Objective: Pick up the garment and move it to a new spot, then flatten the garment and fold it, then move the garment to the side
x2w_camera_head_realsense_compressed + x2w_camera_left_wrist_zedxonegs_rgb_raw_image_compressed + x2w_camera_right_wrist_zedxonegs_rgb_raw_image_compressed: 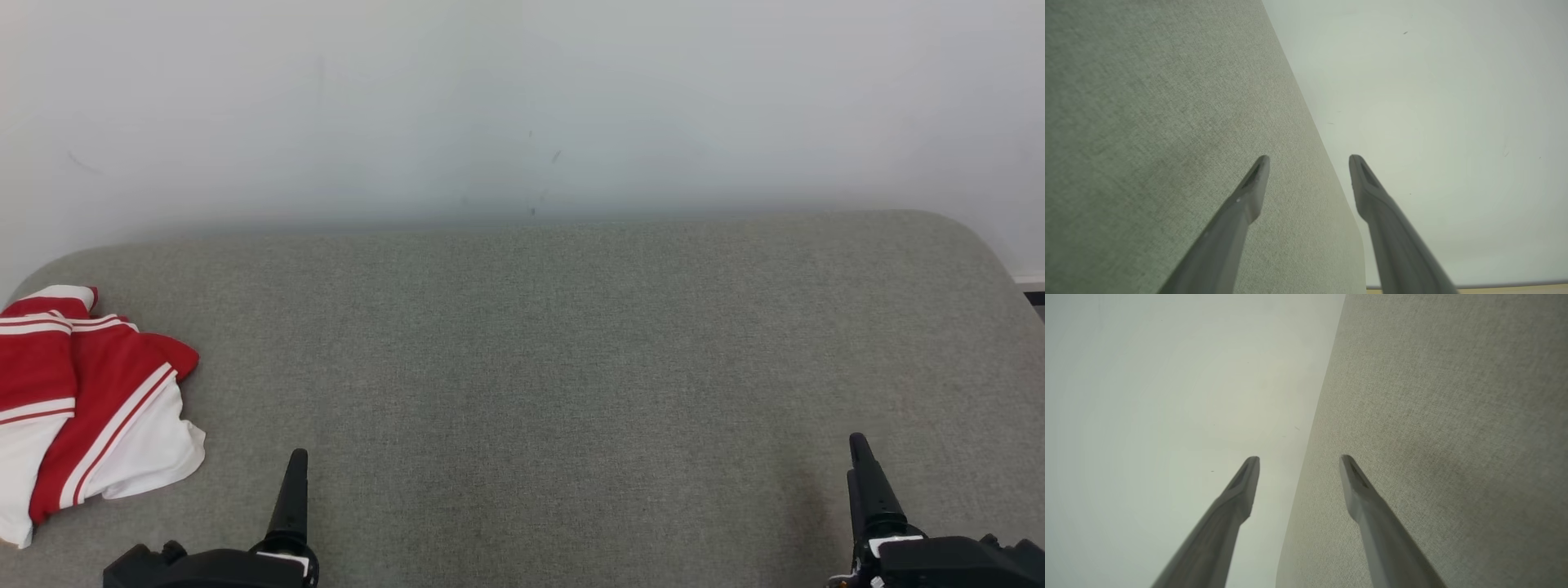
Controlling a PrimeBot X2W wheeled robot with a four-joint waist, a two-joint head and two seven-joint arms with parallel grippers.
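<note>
Garment (90,400), red w/ white stripes & white panels, lies crumpled at the far left of the grey fabric surface (571,367), cut off by the head view's left edge, nothing touching it; left hand (1309,159) sits low at the near edge, fingers apart w/ nothing between them; right hand (1300,458) likewise spread & empty, at the near right. Key relation: it lies to the left of the left hand and a bit farther from the robot, near but not touching, while the right hand is well apart from it, across most of the surface. Its longer side runs roughly near-to-far, stripes slanting. Pick-up looks not yet begun, and the left hand is the obvious one to reach, swinging left & slightly fwd; bare middle of the surface seems the likely new spot
</note>
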